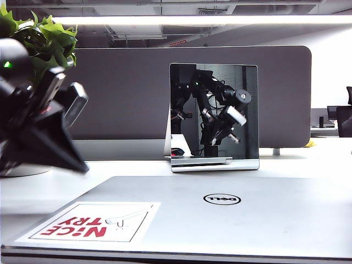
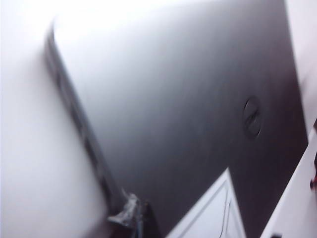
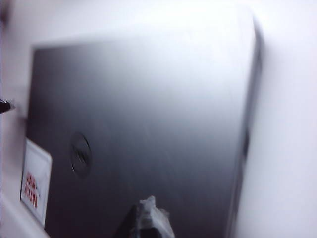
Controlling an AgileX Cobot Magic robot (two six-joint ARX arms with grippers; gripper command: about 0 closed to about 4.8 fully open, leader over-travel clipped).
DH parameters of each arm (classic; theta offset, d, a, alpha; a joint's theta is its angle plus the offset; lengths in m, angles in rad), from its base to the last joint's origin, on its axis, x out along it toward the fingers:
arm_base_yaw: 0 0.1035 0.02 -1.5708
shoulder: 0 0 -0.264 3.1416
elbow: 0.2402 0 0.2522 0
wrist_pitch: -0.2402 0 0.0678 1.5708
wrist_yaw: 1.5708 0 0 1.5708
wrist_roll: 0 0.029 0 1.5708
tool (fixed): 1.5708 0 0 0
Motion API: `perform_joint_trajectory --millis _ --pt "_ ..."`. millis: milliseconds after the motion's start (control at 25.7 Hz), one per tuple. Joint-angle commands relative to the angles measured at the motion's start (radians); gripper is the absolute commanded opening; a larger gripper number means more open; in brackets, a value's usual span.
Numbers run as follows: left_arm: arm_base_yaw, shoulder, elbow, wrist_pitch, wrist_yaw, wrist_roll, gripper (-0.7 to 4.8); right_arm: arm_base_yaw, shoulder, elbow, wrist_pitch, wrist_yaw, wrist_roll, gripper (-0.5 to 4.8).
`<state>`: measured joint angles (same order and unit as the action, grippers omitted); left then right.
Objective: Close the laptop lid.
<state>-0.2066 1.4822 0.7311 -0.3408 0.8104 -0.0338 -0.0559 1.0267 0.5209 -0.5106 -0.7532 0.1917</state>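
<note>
The laptop lid (image 1: 231,220) is seen lying flat and shut on the white tabletop (image 1: 49,190), at its near edge. The left gripper (image 1: 52,118) is held above the lid's left edge, touching nothing. The right gripper (image 3: 148,220) is seen only as a blurred fingertip over the lid; neither gripper's opening can be told.

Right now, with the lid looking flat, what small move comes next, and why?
Probably lift both arms clear. The laptop lid lies flat, logo and sticker up, no screen showing. The left gripper hangs above the table beside it; the right gripper is above the lid, its fingers too blurred to read.
</note>
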Motion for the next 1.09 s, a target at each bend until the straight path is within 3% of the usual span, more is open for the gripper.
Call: perform_joint_trajectory --millis 39,194,272,311,428,777,1088 --pt "0.002 -0.013 0.084 0.032 -0.067 -0.042 -0.05 0.000 -0.006 0.075 0.098 0.125 0.038 -0.04" --pt "0.001 -0.069 0.187 0.045 -0.293 -0.049 -0.05 0.000 -0.010 0.211 0.097 0.367 0.046 -0.04" --pt "-0.002 -0.119 0.229 0.060 -0.483 -0.048 -0.05 0.001 -0.018 0.290 0.085 0.476 0.043 -0.04" --pt "-0.003 -0.178 0.257 0.080 -0.668 -0.031 -0.05 0.001 -0.033 0.357 0.087 0.575 0.040 -0.04" --pt "-0.003 -0.283 0.266 0.144 -0.839 0.016 -0.05 0.003 -0.075 0.422 0.122 0.676 0.018 -0.04" --pt "-0.002 -0.465 0.266 0.233 -0.916 0.019 -0.03 0.000 -0.150 0.439 0.430 0.689 0.018 -0.04" --pt "-0.002 -0.481 0.266 0.230 -0.915 0.019 -0.03 0.000 -0.153 0.438 0.451 0.688 0.017 -0.04"
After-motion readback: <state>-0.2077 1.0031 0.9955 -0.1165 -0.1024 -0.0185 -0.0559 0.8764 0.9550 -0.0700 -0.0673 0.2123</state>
